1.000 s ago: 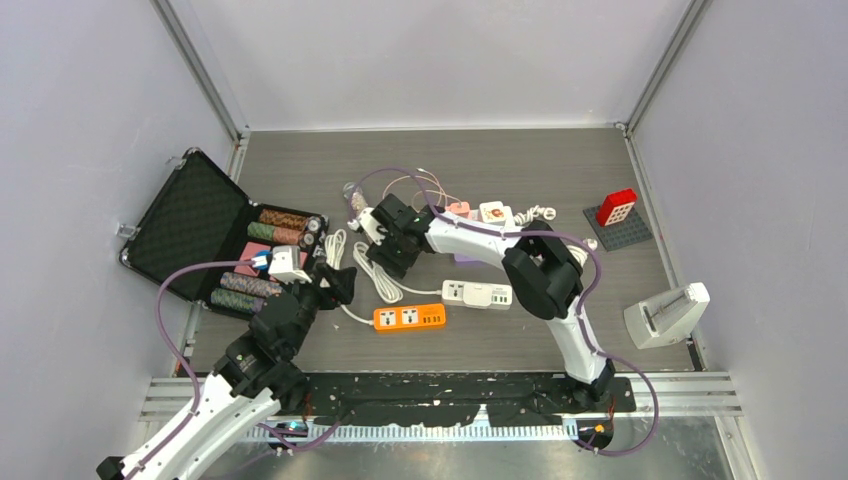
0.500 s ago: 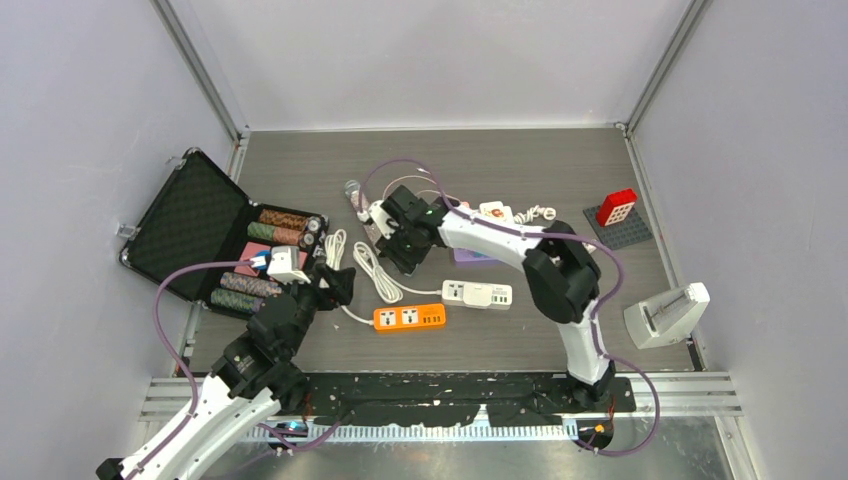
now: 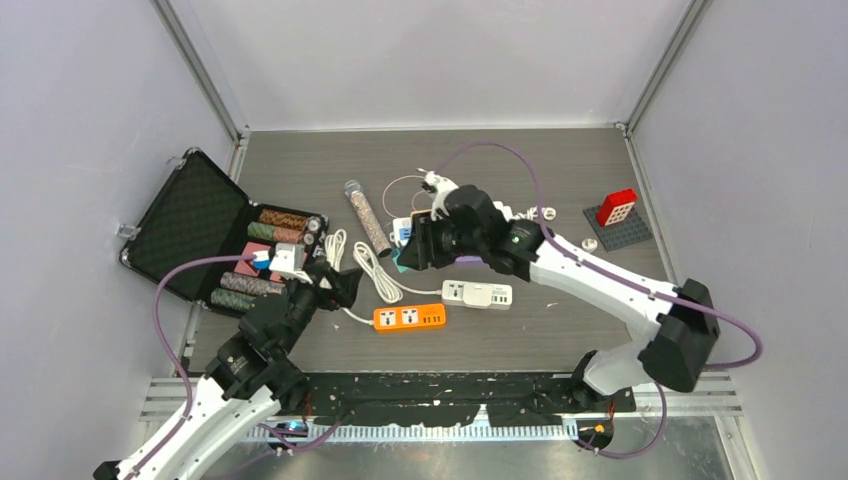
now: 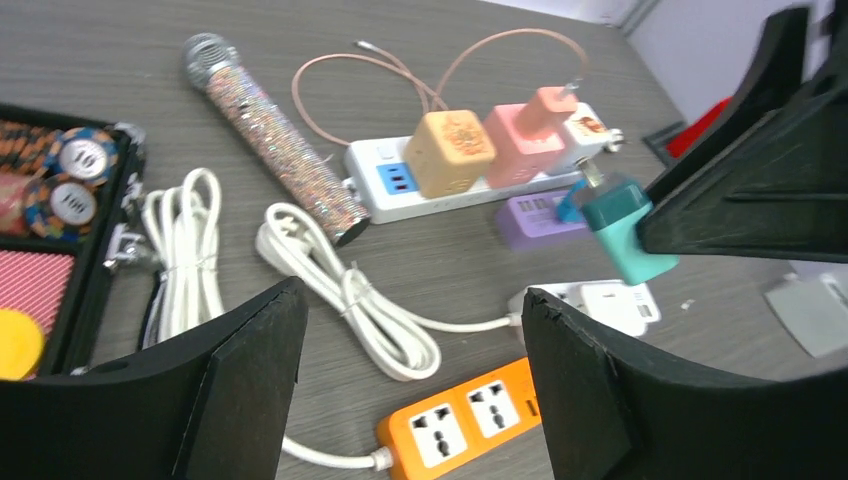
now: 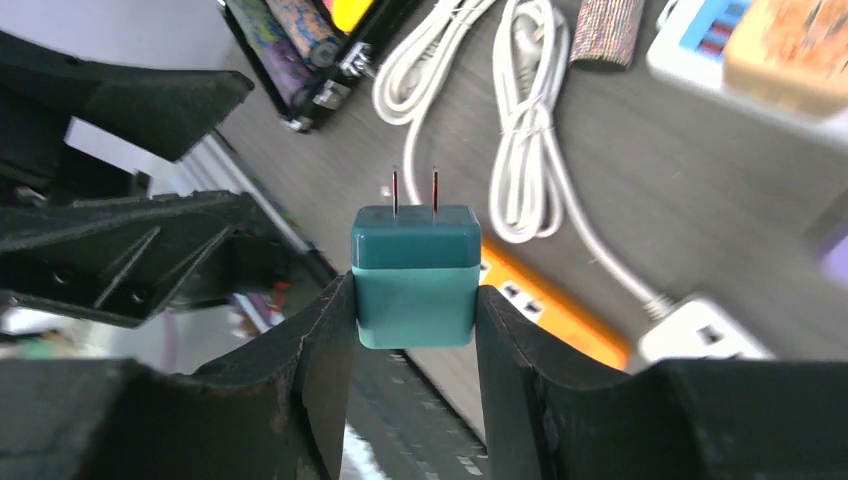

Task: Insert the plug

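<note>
My right gripper (image 3: 412, 250) is shut on a teal two-prong plug (image 5: 415, 275), held in the air with its prongs pointing away from the wrist. The plug also shows in the left wrist view (image 4: 625, 235). Below it on the table lie an orange power strip (image 3: 410, 317) (image 4: 470, 420) and a small white power strip (image 3: 478, 294) (image 4: 610, 300). A long white strip (image 4: 390, 175) with tan and pink cube chargers lies further back. My left gripper (image 3: 335, 285) (image 4: 410, 292) is open and empty, just left of the orange strip.
An open black case (image 3: 190, 225) with poker chips is at the left. A glittery microphone (image 3: 367, 215) and bundled white cables (image 3: 375, 270) lie mid-table. A red block on a grey plate (image 3: 617, 207) and a white device (image 3: 665, 313) stand at the right.
My right arm has lifted up from the table beside the microphone and cables, carrying the teal plug over the space above the strips. The left arm has barely moved.
</note>
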You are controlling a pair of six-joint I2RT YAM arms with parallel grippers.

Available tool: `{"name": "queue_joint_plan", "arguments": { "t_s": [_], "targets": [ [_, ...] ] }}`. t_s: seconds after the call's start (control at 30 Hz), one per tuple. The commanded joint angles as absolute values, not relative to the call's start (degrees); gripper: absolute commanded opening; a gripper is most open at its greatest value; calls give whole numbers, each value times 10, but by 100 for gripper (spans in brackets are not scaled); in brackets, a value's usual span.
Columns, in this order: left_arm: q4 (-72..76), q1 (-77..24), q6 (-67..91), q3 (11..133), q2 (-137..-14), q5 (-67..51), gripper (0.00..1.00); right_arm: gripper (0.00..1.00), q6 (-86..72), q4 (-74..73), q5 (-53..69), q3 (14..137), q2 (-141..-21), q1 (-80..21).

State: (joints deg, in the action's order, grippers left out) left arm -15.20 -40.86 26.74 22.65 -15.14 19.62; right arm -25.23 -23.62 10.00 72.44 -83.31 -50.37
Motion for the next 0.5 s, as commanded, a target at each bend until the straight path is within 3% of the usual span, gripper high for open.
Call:
{"name": "queue_joint_plan", "arguments": {
  "t_s": [0.0,0.1,0.23,0.47],
  "targets": [
    [-104,-407,258,271,-178,99,76,19,-558,-64,85,621,-747,-502],
    [-75,-407,253,281,-210,30,74,16,-722,16,18,539,-689,-505],
    [-28,-414,230,289,-246,-40,73,15,-830,12,-65,502,-647,-506],
    [106,-449,250,280,-309,-45,74,14,-947,16,-131,462,-605,-506]
  ]
}}
